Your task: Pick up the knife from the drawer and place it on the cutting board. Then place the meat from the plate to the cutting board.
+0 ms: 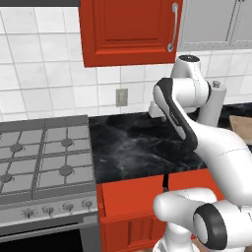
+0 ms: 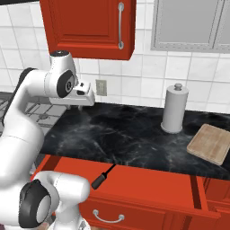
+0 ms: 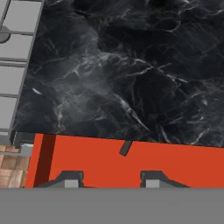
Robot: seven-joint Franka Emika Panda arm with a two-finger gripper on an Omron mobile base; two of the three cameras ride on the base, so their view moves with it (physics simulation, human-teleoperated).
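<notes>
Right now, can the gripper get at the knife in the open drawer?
Probably yes. The drawer is pulled out, the knife lies uncovered, though its blade end runs under the counter edge. The gripper hovers above, jaws parted, nothing between.

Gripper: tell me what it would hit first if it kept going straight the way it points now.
Probably the floor of the open drawer: the gripper points down into it, and the knife lies just ahead of the fingers. Depth is hard to judge here.

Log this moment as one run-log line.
drawer: open | knife: inside drawer, ungrasped | gripper: open, above drawer | cutting board: bare
</notes>
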